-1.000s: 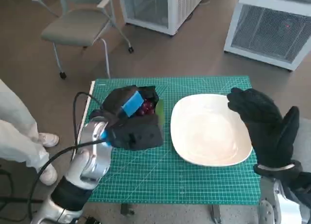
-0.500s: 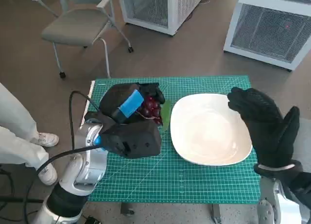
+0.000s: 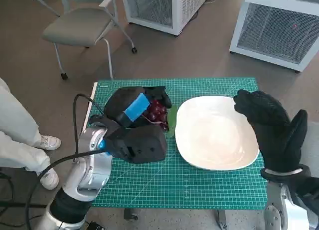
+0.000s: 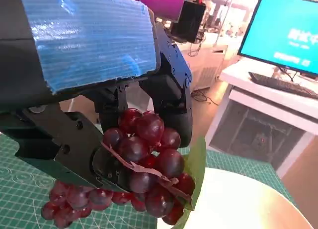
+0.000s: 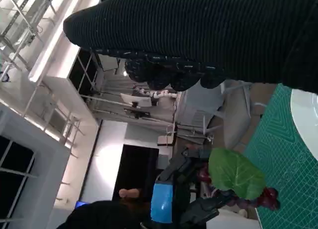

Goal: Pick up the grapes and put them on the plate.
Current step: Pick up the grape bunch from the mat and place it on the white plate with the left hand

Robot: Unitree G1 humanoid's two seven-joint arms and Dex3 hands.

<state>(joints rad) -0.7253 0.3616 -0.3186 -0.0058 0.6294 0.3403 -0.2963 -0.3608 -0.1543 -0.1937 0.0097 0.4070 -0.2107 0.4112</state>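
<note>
Clearly dark red grapes (image 4: 144, 164), green leaf (image 4: 195, 169).

The left robot hand (image 3: 133, 110) was black and blocky, its back covered by a strip of ribbed blue tape (image 4: 87, 35). Small screws (image 4: 77, 124) dotted its dark finger links. Behind it sat a boxy black wrist housing (image 3: 137, 144), joined to a rounded, silvery-pale forearm (image 3: 92, 167) with a black band lower down. A black cable (image 3: 77, 115) looped out from the wrist and trailed along the arm. The right robot hand (image 3: 271, 130) wore a black knitted glove, finely ribbed in the right wrist view, ending at a pale grey cuff (image 3: 286, 172).
</note>
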